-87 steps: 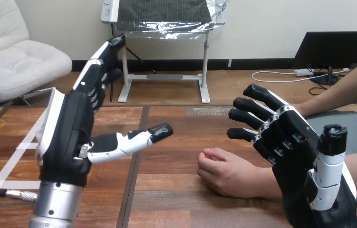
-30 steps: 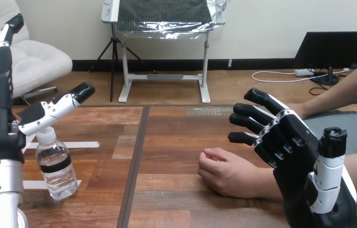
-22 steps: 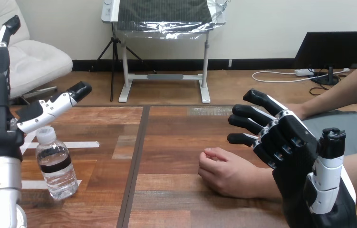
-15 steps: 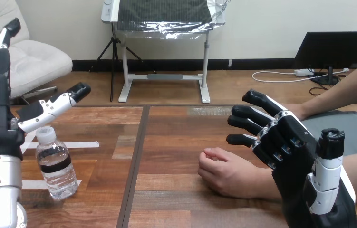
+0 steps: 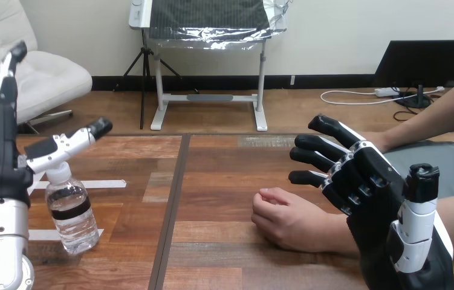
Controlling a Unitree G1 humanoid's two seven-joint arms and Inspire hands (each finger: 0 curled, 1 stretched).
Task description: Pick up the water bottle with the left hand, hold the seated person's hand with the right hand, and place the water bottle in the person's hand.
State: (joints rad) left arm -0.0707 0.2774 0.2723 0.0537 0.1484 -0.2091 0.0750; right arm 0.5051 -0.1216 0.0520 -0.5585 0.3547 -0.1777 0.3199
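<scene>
Nearest me, well to the right of the water bottle, the right hand hangs with fingers spread and gently bent, gripping nothing. It is held well above the table, in my view in front of the forearm behind the person's hand, a loose fist resting on the surface; whether they touch I cannot tell. The bottle stands upright, the left hand just to its left, fingers straight and wide, thumb reaching above the cap. It looks like thin clear plastic, mostly full: light, smooth, easily dented, so I'd wrap it at the dark label band. Since a second ago the thumb has sunk closer to the cap; bottle and fist have not shifted.
</scene>
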